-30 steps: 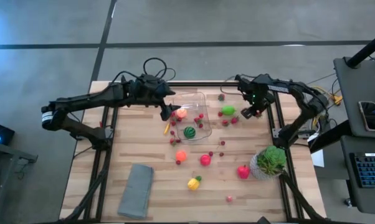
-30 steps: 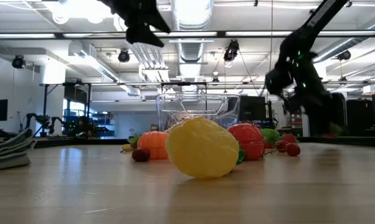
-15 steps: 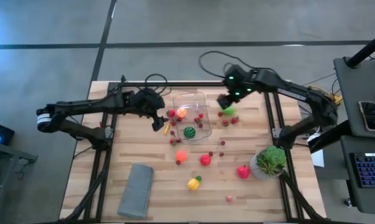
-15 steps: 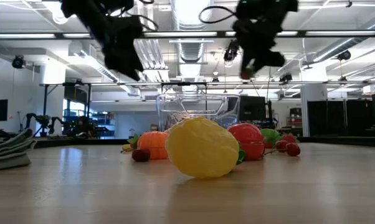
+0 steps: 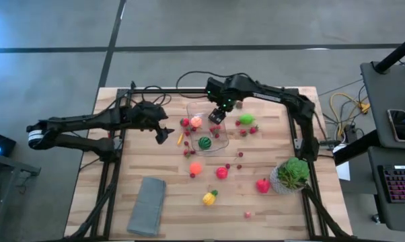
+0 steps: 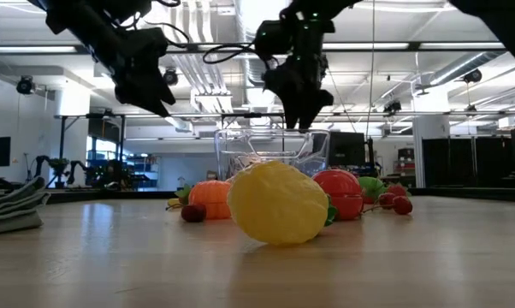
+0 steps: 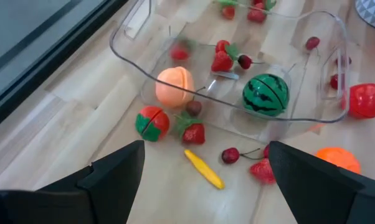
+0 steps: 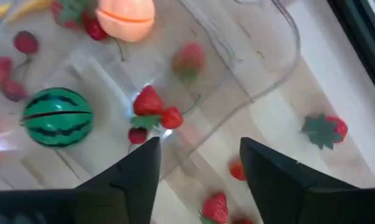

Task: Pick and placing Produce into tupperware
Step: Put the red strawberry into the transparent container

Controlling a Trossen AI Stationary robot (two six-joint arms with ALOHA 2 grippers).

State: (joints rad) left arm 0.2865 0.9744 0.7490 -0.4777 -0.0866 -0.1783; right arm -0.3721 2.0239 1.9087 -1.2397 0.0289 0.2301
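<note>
The clear tupperware [image 5: 206, 126] stands on the wooden table, far of centre. In it lie a peach-coloured fruit [image 7: 175, 86], a green watermelon [image 8: 56, 116], strawberries [image 8: 147, 101] and a cherry. My right gripper [image 8: 200, 168] hangs open above the tupperware's far right part [image 5: 216, 115], fingers pointing down, nothing between them. A blurred strawberry [image 8: 189, 59] shows below it inside the tupperware. My left gripper [image 7: 206, 152] [image 5: 163, 134] is open and empty, just left of the tupperware, above a red-green tomato [image 7: 151, 122] and a yellow piece [image 7: 204, 168].
More produce lies right of and near the tupperware: a green piece [image 5: 246, 119], an orange one [image 5: 195, 168], red ones [image 5: 221, 173] [image 5: 262, 185], a yellow one [image 5: 208, 197], small berries. A potted plant [image 5: 291, 175] stands at the right, a grey cloth [image 5: 147, 205] near left.
My right gripper has swung from the table's far right toward the left and up, ending over the tupperware. A small red piece seen at its fingertips half a second ago is gone from them. My left gripper has sunk and drawn back toward the table's left, away from the tupperware.
</note>
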